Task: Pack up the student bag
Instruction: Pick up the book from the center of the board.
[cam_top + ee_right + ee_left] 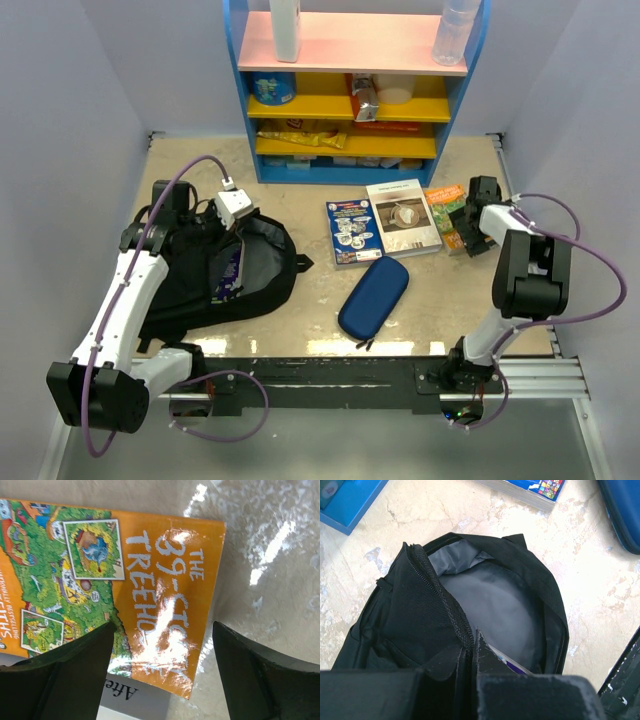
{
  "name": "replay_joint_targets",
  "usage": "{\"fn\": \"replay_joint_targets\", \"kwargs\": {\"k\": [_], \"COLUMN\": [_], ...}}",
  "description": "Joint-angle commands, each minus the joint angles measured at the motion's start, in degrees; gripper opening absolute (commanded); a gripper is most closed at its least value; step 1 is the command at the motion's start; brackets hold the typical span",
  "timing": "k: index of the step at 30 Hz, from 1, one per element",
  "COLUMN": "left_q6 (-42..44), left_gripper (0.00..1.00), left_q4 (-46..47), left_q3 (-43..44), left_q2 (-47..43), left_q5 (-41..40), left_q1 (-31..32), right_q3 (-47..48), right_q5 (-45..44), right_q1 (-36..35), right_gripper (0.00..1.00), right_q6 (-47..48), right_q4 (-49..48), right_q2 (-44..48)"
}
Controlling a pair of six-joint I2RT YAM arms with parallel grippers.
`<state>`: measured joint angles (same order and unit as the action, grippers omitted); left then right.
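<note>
The student bag (225,280) lies at the table's left, black and unzipped. Its grey lining (490,605) shows in the left wrist view, with a purple-edged book (515,666) inside. My left gripper (474,642) is shut on the bag's zipper edge (447,607) and holds the mouth open. At the right, my right gripper (165,635) hovers open over an orange picture book (150,575). One finger (65,675) is over the cover, the other (255,675) over bare table. In the top view, that gripper (468,218) sits beside the orange book (444,218).
A blue book (352,231) and a grey book (402,217) lie mid-table; the grey book (135,700) lies beside the orange one. A dark-blue pencil case (374,297) lies nearer the front. A blue shelf unit (350,100) with supplies stands at the back.
</note>
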<state>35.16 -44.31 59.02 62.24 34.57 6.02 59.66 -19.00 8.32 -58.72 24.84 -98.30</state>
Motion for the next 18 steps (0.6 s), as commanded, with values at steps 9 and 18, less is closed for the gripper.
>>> {"fn": "replay_joint_targets", "kwargs": {"k": [9,18], "left_q6": [0.2,0.2], "left_gripper": [0.00,0.00], "left_q4": [1.5,1.2], "left_q3": [3.1,3.5], "left_q2": [-0.2,-0.4], "left_q5": [4.3,4.5], "left_q1": [0.3,0.3], "right_q3": [3.1,2.1], "right_q5": [2.0,6.0], "right_q1": [0.2,0.3], "right_gripper": [0.78,0.78], "right_q6": [0.2,1.0], "right_q4": [-7.5,-13.1], "right_q2": [-0.6,2.1]}}
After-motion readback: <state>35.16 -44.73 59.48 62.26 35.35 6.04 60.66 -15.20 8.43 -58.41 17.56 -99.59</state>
